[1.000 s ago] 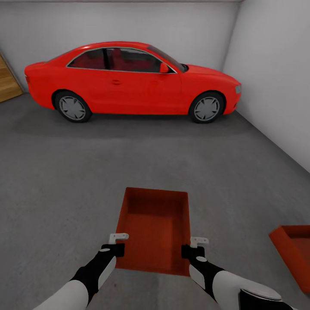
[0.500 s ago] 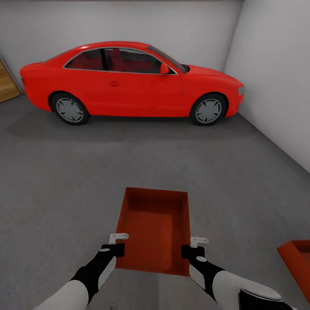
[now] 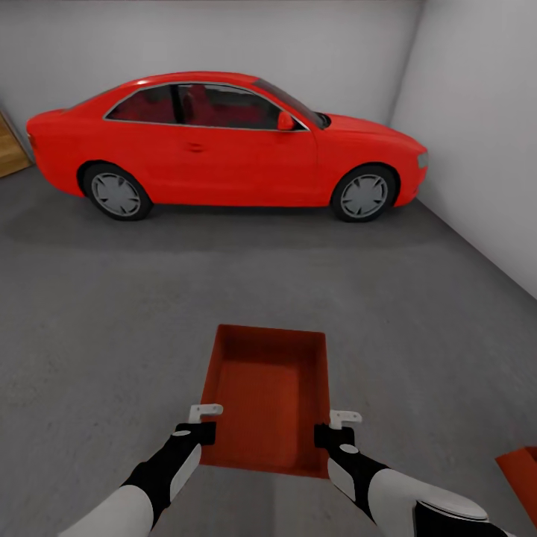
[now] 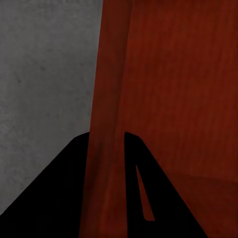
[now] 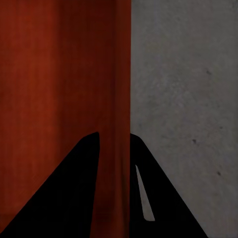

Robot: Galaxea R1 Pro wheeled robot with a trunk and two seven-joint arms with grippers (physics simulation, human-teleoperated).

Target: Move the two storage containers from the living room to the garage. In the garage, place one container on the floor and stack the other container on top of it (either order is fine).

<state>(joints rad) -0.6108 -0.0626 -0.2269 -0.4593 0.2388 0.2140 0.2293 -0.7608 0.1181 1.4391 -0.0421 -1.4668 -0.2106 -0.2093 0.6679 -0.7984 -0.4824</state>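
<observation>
A red car stands side-on across the far end of the room, its nose toward the right wall and its tail toward the left. It is a two-door coupé with dark tinted windows, a red wing mirror and silver multi-spoke wheels, both near-side wheels resting on the ground. A faint shadow lies beneath it. At the far left edge, a strip of wooden slats shows beside the car's tail.

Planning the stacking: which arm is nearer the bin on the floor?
Right. The floor bin lies at the right edge, beside the right gripper; both grippers grip the carried bin.
</observation>
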